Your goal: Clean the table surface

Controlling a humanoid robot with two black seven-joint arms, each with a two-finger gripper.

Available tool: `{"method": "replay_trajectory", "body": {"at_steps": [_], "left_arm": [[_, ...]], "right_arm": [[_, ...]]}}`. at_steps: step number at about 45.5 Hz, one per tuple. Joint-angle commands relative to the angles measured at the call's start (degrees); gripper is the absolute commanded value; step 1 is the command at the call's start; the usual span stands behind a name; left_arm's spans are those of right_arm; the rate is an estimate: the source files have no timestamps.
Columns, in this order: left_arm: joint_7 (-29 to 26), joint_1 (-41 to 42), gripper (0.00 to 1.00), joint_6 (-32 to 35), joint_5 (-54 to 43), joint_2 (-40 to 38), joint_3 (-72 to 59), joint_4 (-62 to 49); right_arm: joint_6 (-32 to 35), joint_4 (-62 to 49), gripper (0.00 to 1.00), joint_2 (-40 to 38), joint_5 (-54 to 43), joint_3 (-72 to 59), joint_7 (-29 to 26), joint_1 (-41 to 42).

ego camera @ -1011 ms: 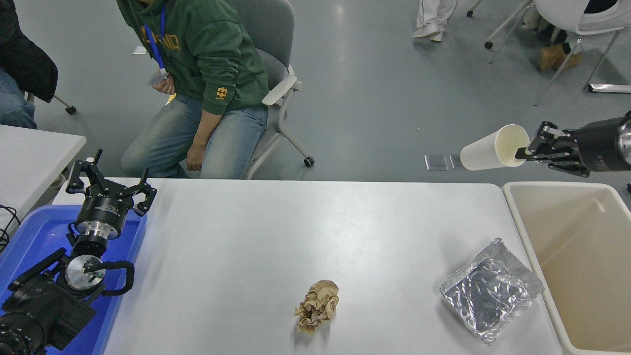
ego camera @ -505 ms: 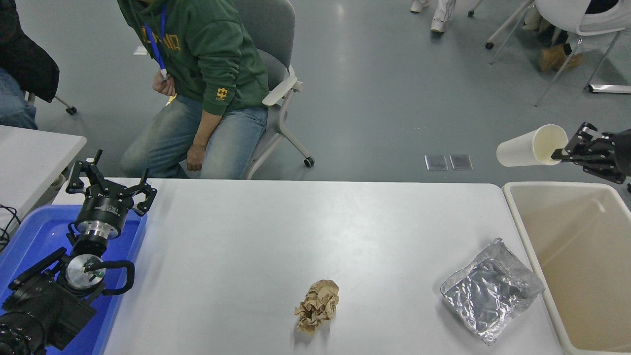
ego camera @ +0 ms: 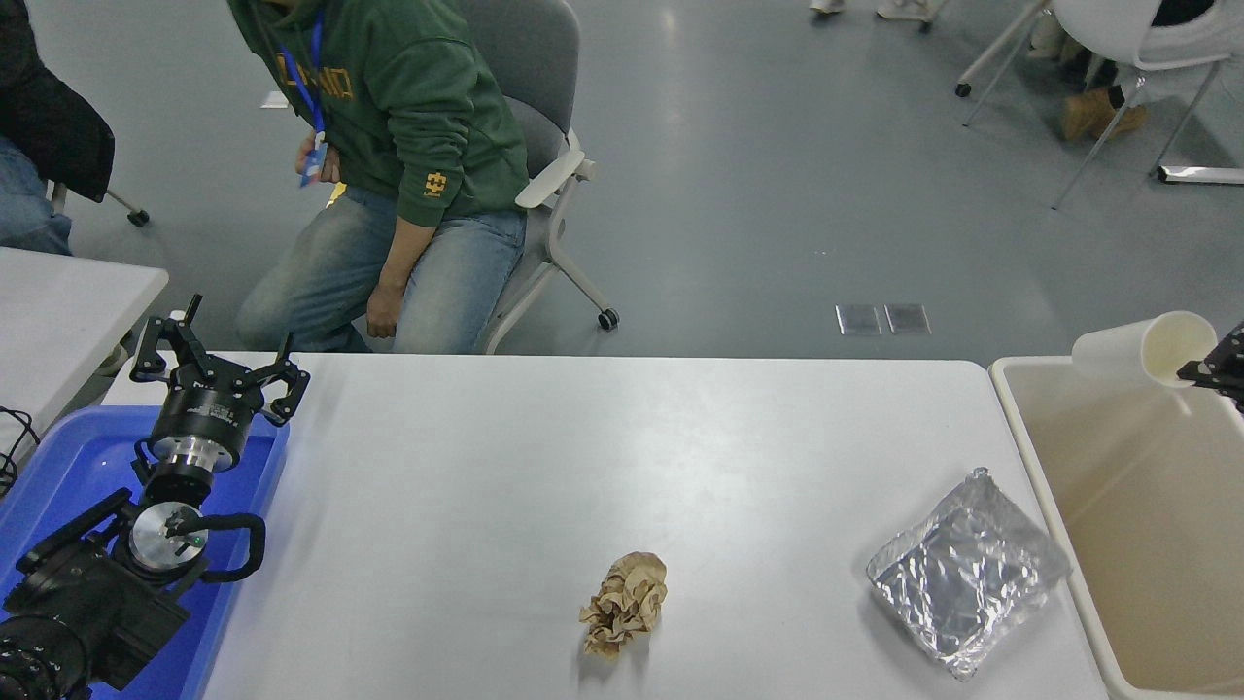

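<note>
The white table surface (ego camera: 544,457) fills the middle of the head view. On it lie a crumpled brown paper ball (ego camera: 625,603) near the front centre and a crumpled silver foil bag (ego camera: 968,570) at the front right. My right gripper (ego camera: 1197,367) comes in at the right edge, shut on the rim of a white paper cup (ego camera: 1139,349) that it holds on its side above the beige bin's (ego camera: 1030,457) far edge. My left gripper (ego camera: 216,365) is parked open above the blue tray at the lower left.
A blue plastic tray (ego camera: 68,467) sits at the table's left end under the left arm. The beige bin stands right of the table. A person in a green hoodie (ego camera: 398,107) sits on a chair at the far side. A smaller white table (ego camera: 58,311) stands at the left.
My right gripper has carried the paper cup rightward and down, from beyond the table's far right corner to just over the bin. The paper ball and foil bag have not moved.
</note>
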Motion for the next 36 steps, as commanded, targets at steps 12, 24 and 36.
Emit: {"method": "replay_trajectory", "body": {"at_steps": [12,24,36], "left_arm": [[0.0,0.0,1.0,0.0,0.0,-0.02,0.0,0.01],[0.0,0.0,1.0,0.0,0.0,0.06,0.0,0.01],[0.0,0.0,1.0,0.0,0.0,-0.02,0.0,0.01]], "right_arm": [[-6.39,-18.98,0.0,10.33,0.47,-14.09,7.95,-3.22],[-17.46,-22.76,0.0,15.17,0.47,-21.91,7.51,-6.12],[-23.79,-24.79,0.0,18.07,0.47,-24.9,7.07,-8.76]]}}
